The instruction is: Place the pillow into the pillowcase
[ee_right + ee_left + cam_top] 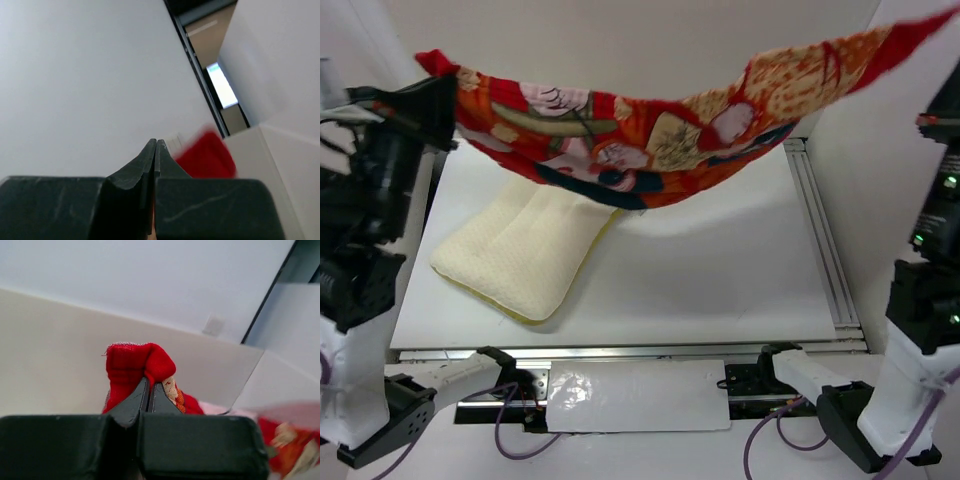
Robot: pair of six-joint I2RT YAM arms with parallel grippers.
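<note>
Red-orange cloth, the pillowcase (650, 150), hung in the air across the upper half of the top view, sagging in the middle like a hammock, its printed faces turned toward the camera. Its left corner was raised at the upper left of the frame and its right corner ran up to the upper right edge, where it was blurred.

I noted the left gripper (150, 385) with its jaws pressed together on a bunched red corner of the pillowcase (137, 365); a tuft of cloth stood up past the fingertips. In the top view that gripper (435, 100) sat at the upper left, at the cloth's raised end.

The right gripper (155, 145) also had its jaws closed tight. A blurred red patch of the pillowcase (205, 155) showed just right of the tips. I could not see the pinch itself, but the raised right corner in the top view agreed with a hold.

The pillow (520, 255) lay flat on the white table (720, 270), left of centre, its far end under the sagging cloth and not touching it as far as I could judge.
</note>
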